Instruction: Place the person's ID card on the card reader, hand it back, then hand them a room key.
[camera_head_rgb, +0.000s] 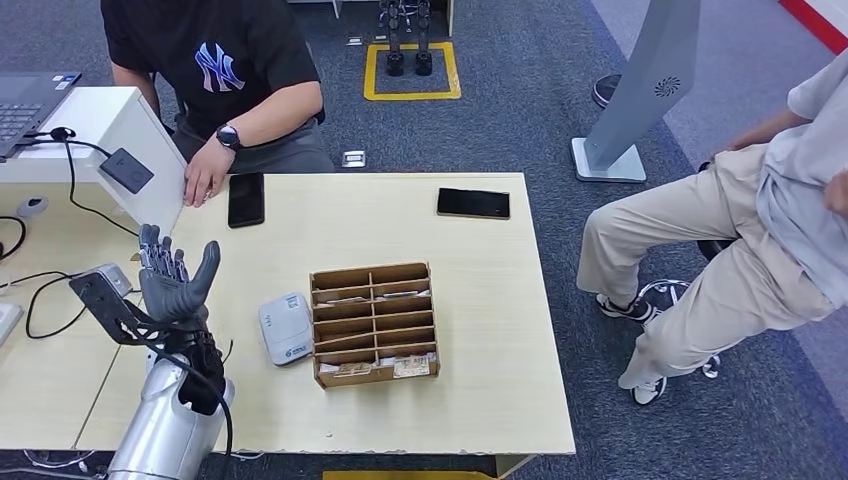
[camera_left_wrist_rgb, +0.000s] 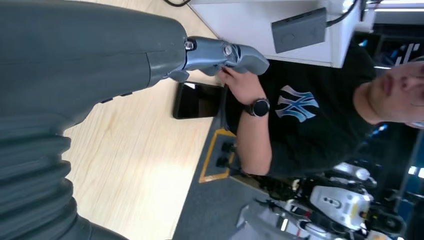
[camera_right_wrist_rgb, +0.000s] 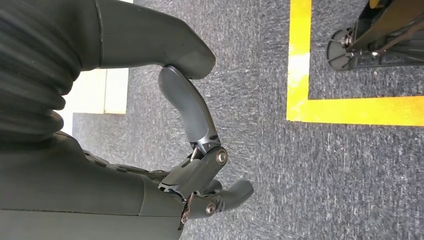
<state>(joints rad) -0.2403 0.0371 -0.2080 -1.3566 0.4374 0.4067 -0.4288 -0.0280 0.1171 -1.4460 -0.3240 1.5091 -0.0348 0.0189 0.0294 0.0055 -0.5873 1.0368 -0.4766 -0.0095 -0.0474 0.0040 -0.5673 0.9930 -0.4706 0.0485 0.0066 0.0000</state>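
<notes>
Here, in the head view, we see our left robot hand (camera_head_rgb: 175, 280) lifted above the pale wooden surface (camera_head_rgb: 480, 300), fingers apart and pointing up, with nothing in it. It reaches toward the person in the black shirt (camera_head_rgb: 215, 60), whose hand (camera_head_rgb: 205, 175) rests on the far edge of the surface, next to a black phone (camera_head_rgb: 246, 199). We cannot make out an ID card there; it may be under that hand. The white card reader (camera_head_rgb: 284, 327) lies flat just beside a cardboard box with slots (camera_head_rgb: 373, 322), and small cards sit in its near slots. Another phone (camera_head_rgb: 473, 203) lies well apart, and a second person (camera_head_rgb: 720, 230) sits off to our right.

In the left wrist view, our fingers point at the person's hand (camera_left_wrist_rgb: 240, 82), very near it.

In the right wrist view, our right robot hand (camera_right_wrist_rgb: 200, 175) hangs over grey carpet (camera_right_wrist_rgb: 260, 90), fingers curled in, holding nothing.

We think we are at the first step, taking the ID card. Next we would need to close our fingers gently on the card.
</notes>
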